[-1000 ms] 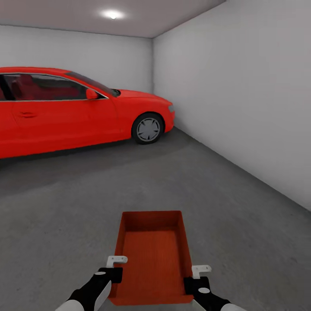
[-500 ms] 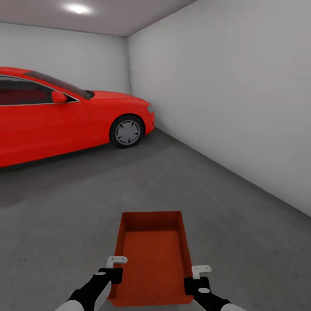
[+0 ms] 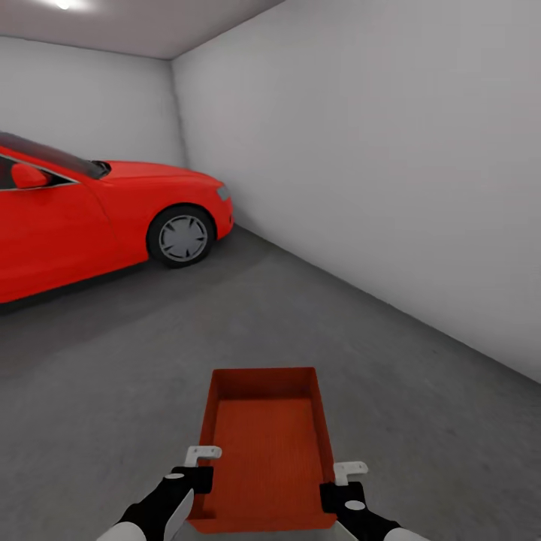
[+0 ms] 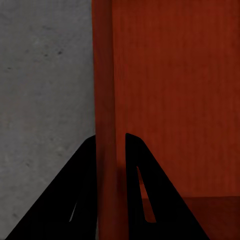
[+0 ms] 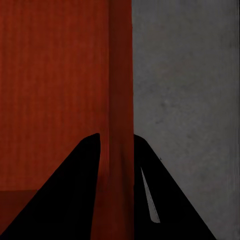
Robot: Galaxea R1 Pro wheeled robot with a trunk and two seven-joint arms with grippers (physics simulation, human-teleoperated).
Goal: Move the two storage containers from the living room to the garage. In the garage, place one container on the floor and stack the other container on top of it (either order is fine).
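A container is carried into the garage, gripped by both side walls.

A plain red-orange rectangular storage container (image 3: 263, 449) with an open top and thin straight walls is held level above the dark grey, concrete-like floor (image 3: 113, 391), between grey-white walls and near a glossy red car (image 3: 90, 214). The left gripper (image 3: 197, 469) is seen pinching the bin's left wall, one black finger (image 4: 82, 190) outside and the other inside; the right gripper (image 3: 343, 481) is likewise clamped astride the right wall, as the right wrist view confirms. The carrying step is judged to be nearly done. A bare patch of floor away from the car is called for next, the bin to be lowered flat until it rests there, and only then are the jaws to be spread.
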